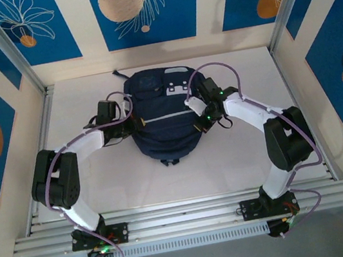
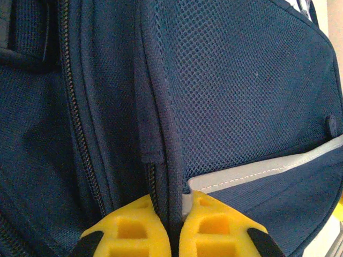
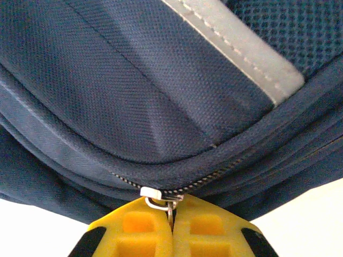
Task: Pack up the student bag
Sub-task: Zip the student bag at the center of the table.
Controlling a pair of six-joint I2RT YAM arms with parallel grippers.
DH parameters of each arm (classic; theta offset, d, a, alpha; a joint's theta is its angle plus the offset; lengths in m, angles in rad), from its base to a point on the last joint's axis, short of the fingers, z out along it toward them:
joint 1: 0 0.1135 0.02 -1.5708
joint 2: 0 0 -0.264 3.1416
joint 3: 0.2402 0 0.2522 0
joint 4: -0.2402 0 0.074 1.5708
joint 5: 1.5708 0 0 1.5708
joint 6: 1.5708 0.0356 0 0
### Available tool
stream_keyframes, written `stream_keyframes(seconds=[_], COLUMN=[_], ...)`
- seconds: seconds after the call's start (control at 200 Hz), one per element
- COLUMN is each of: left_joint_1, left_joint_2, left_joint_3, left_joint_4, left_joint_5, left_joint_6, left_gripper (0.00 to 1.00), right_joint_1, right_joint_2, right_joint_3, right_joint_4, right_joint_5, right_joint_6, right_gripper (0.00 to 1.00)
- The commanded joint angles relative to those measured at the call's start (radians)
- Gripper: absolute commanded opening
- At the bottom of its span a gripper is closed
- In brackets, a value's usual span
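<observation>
A navy student bag (image 1: 163, 136) lies flat in the middle of the white bench (image 1: 102, 185), its front up and its top toward the far wall. A pale grey stripe (image 1: 163, 115) crosses it, with a white patch (image 1: 178, 88) above. The left arm's fingers (image 1: 130, 126) meet the bag's left side; the right arm's fingers (image 1: 202, 125) meet its right side, near the stripe's end. Purple cables (image 1: 214, 66) loop over both arms. Blue leaf-patterned panels (image 1: 139, 9) line the walls.

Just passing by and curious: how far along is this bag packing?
Done: unclear; the bag hides its contents. In hand: the right gripper pinches the zipper pull, and the left gripper clamps a seam of the bag. Left: pulling the zip along; opening or closing, I cannot tell.
</observation>
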Motion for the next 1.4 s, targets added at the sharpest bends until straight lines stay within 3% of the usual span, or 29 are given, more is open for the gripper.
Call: stream_keyframes(seconds=[0.0,0.195,0.305,0.505,0.77,1.005,1.055,1.12,1.185,1.29,1.395], left_joint_1=[0.045,0.045,0.045,0.048,0.097,0.123,0.122,0.123,0.123,0.121,0.115], left_joint_2=[0.007,0.043,0.043,0.038,0.073,0.18,0.182,0.161,0.121,0.032,-0.063], left_joint_3=[0.023,0.046,0.052,0.061,0.125,0.3,0.329,0.342,0.33,0.274,0.185], left_joint_4=[-0.097,-0.127,-0.147,-0.175,-0.155,-0.145,-0.155,-0.16,-0.166,-0.169,-0.152], left_joint_5=[-0.072,-0.027,-0.029,-0.044,-0.079,-0.122,-0.115,-0.118,-0.129,-0.133,-0.095], left_joint_6=[0.105,0.13,0.149,0.174,0.157,0.12,0.103,0.08,0.065,0.042,-0.027], left_gripper=[0.0,0.0,0.0,0.0,0.0,0.0,0.14,0.42,0.59,0.67,0.69], right_joint_1=[-0.095,-0.18,-0.195,-0.193,-0.073,0.099,0.138,0.186,0.238,0.298,0.306], right_joint_2=[0.03,0.166,0.266,0.373,0.227,0.151,0.158,0.178,0.203,0.246,0.261], right_joint_3=[0.054,0.218,0.328,0.5,0.324,0.192,0.188,0.2,0.219,0.261,0.308], right_joint_4=[-0.056,0.047,0.079,-0.003,-0.054,-0.052,-0.044,-0.042,-0.034,-0.025,-0.02], right_joint_5=[0.185,0.17,0.226,0.197,0.121,0.089,0.085,0.096,0.113,0.099,-0.015], right_joint_6=[-0.257,-0.428,-0.499,-0.52,-0.417,-0.261,-0.233,-0.199,-0.179,-0.139,-0.006], right_gripper=[0.0,0.0,0.0,0.0,0.0,0.0,0.0,0.0,0.0,0.0,0.0])
